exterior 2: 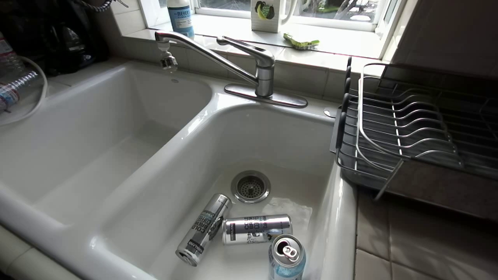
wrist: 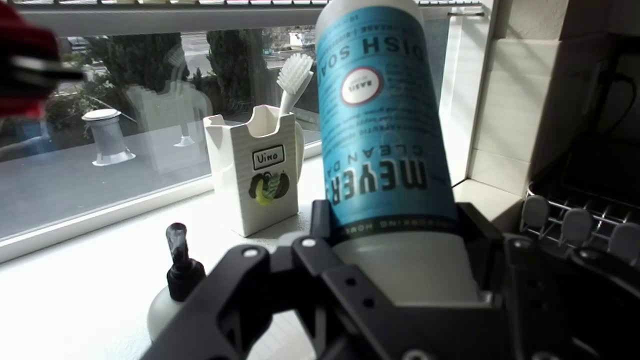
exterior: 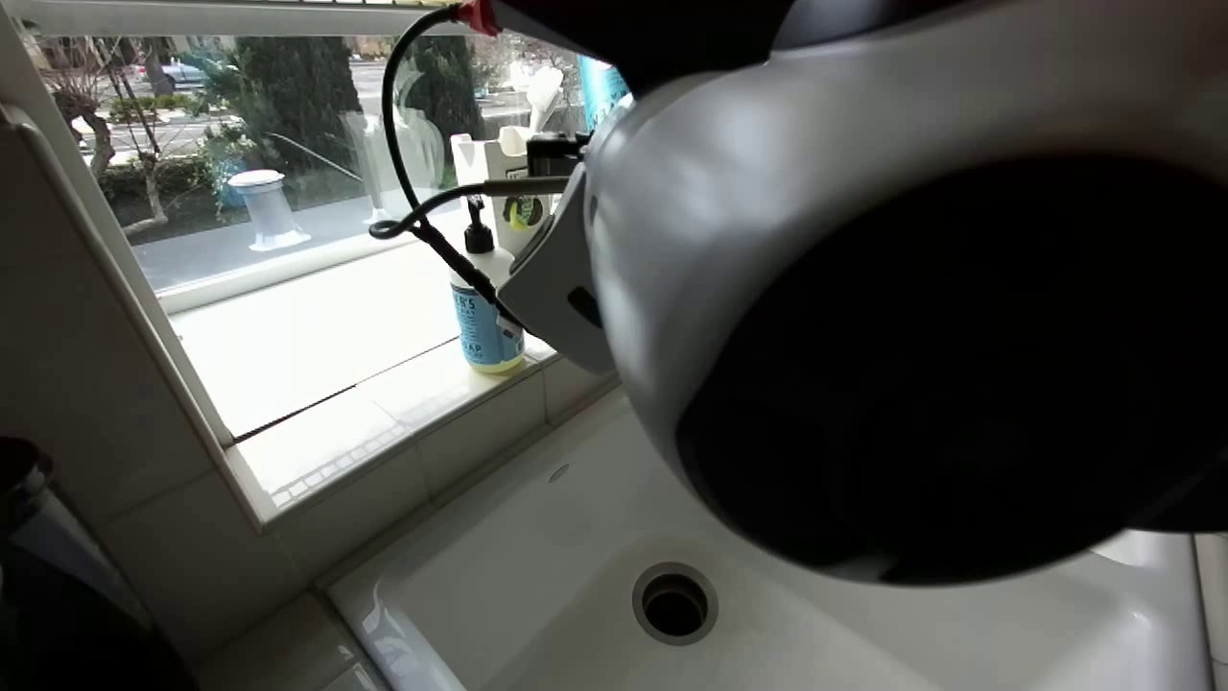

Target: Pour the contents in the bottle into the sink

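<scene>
The bottle [wrist: 377, 125], a whitish clear one with a blue dish-soap label, is held upside down; its lettering is inverted in the wrist view. My gripper [wrist: 398, 220] is shut on it, one black finger on each side of the label. The bottle's neck and cap are hidden behind the gripper. A strip of the bottle [exterior: 601, 88] shows behind the arm in an exterior view. The sink [exterior: 815, 633] is a deep white basin with a dark round drain [exterior: 674, 603], partly below the arm. It also shows in an exterior view [exterior 2: 89, 128], where my gripper is out of view.
A black-pumped blue soap bottle [exterior: 489, 321] and a white pitcher [wrist: 240, 172] with a brush stand on the window sill. A faucet [exterior 2: 264, 77] rises behind the smaller basin. The smaller basin [exterior 2: 155, 217] holds three cans [exterior 2: 256, 229]. A dish rack [exterior 2: 400, 128] stands beside it.
</scene>
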You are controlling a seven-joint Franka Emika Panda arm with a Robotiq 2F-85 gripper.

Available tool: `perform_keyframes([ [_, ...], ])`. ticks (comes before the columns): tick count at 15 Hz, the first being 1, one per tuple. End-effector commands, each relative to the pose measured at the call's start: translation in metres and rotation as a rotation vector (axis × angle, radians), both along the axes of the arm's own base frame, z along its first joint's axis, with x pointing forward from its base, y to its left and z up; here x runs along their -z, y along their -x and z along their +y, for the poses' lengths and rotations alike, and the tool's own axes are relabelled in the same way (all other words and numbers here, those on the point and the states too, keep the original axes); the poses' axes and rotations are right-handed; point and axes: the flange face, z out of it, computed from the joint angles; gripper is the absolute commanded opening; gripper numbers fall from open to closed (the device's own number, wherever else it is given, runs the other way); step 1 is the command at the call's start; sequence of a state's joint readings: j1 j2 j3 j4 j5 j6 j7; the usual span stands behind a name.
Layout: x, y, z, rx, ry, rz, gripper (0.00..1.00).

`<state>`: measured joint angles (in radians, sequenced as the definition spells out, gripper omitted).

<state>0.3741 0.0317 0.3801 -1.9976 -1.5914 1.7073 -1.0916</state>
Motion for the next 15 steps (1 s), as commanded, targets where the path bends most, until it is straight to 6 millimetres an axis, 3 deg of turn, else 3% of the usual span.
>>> perform_keyframes([
  [1,0.009,0.006,0.01,-0.012,0.063,-0.03,0.38],
  [8,0.015,0.003,0.003,-0.005,0.142,-0.058,0.38],
  [15,0.019,-0.003,-0.015,0.018,0.247,-0.115,0.38],
])
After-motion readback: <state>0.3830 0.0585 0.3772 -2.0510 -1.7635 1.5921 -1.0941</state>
